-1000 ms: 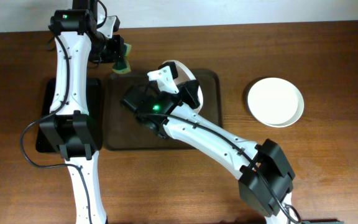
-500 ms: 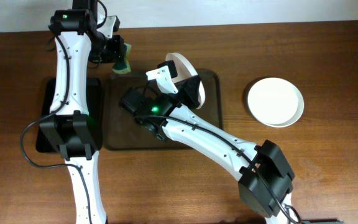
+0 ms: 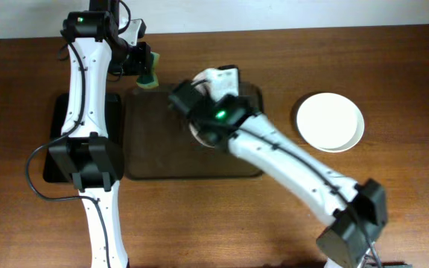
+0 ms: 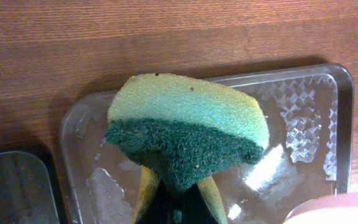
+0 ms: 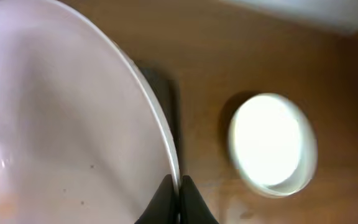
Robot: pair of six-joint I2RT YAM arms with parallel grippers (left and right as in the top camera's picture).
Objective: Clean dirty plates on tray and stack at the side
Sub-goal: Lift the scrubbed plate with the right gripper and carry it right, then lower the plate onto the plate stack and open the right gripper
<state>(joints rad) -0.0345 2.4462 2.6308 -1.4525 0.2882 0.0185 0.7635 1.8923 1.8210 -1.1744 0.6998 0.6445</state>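
My right gripper (image 3: 218, 82) is over the back of the brown tray (image 3: 155, 141), shut on the rim of a white plate (image 5: 73, 112). The right wrist view shows the plate held up and tilted, with small specks on its face and my fingertips (image 5: 166, 196) pinching its edge. In the overhead view my arm hides most of that plate. Clean white plates (image 3: 330, 121) sit stacked on the table to the right, and they also show in the right wrist view (image 5: 272, 146). My left gripper (image 3: 141, 67) is shut on a yellow-green sponge (image 4: 185, 130) over the tray's back left corner.
The brown tray's back left corner lies under the sponge. A narrower black tray (image 3: 54, 141) lies left of the brown tray, partly under my left arm. The table's back edge runs just behind both grippers.
My right arm has swung to the right and turned at the wrist, carrying the tilted plate with it, so the plate is now mostly hidden under the arm. The left arm and sponge have not moved.
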